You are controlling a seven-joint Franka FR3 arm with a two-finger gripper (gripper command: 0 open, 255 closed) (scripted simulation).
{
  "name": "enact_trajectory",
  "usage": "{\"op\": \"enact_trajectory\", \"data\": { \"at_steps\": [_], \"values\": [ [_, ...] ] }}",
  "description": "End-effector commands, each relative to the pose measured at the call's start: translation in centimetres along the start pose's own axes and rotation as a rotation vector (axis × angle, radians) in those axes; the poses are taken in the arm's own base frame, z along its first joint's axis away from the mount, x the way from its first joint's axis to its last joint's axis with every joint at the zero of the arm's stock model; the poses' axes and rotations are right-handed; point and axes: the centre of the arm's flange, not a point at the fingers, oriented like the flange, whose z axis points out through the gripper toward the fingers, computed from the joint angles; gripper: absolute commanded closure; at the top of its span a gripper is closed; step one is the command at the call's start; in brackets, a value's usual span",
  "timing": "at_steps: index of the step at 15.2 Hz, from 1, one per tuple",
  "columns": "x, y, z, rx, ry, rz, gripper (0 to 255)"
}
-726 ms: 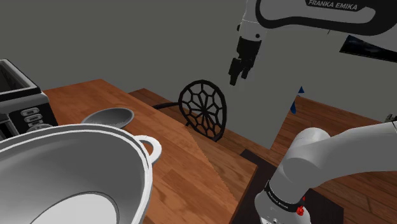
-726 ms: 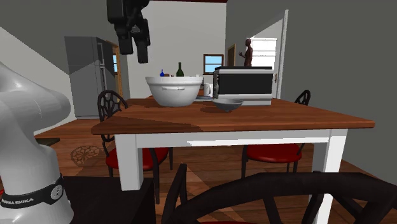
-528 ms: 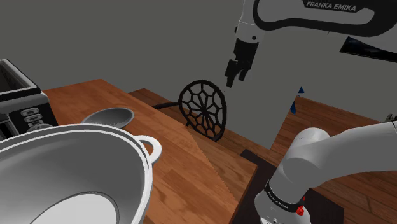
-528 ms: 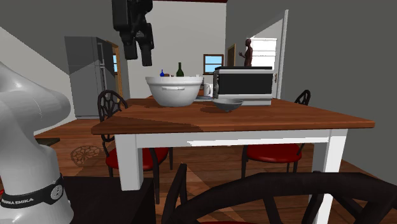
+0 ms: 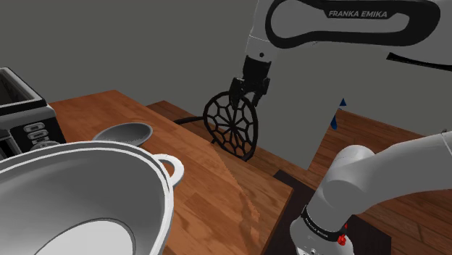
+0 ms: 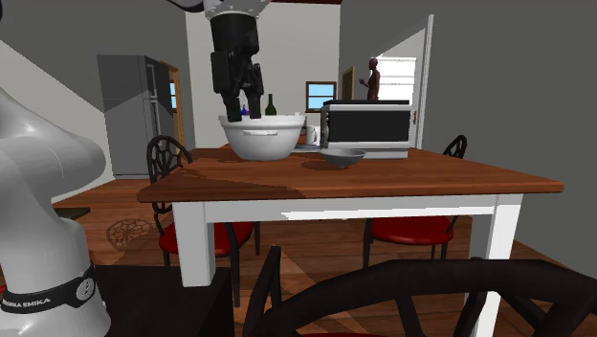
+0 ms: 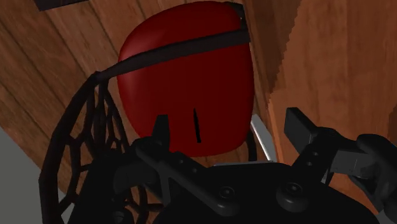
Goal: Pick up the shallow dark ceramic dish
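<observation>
The grey dish [image 5: 124, 132] lies upright on the bench [image 5: 211, 190], between the white bowl [image 5: 148, 158] and the black-and-silver appliance [image 5: 23, 116], near the bench edge that faces the chair [image 5: 232, 124]. In the second exterior view it sits just in front of the appliance. The tool [image 5: 245, 92] hangs past that edge, above the chair's webbed back, well apart from the dish. Its fingers [image 7: 299, 125] are spread with nothing between them, and the chair's red seat [image 7: 191, 70] lies below them.
</observation>
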Motion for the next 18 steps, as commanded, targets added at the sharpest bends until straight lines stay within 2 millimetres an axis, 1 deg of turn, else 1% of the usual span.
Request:
{"op": "enact_trajectory", "data": {
  "at_steps": [1, 9, 13, 18],
  "values": [
    [0.3, -2.0, 1.1, 0.029, 0.003, 0.053, 0],
    [3.0, -10.0, 4.4, 0.135, 0.012, 0.246, 0],
    [5.0, -13.8, 5.7, 0.188, 0.017, 0.343, 0],
    [8.0, -18.4, 7.0, 0.254, 0.023, 0.464, 0]
  ]
}}
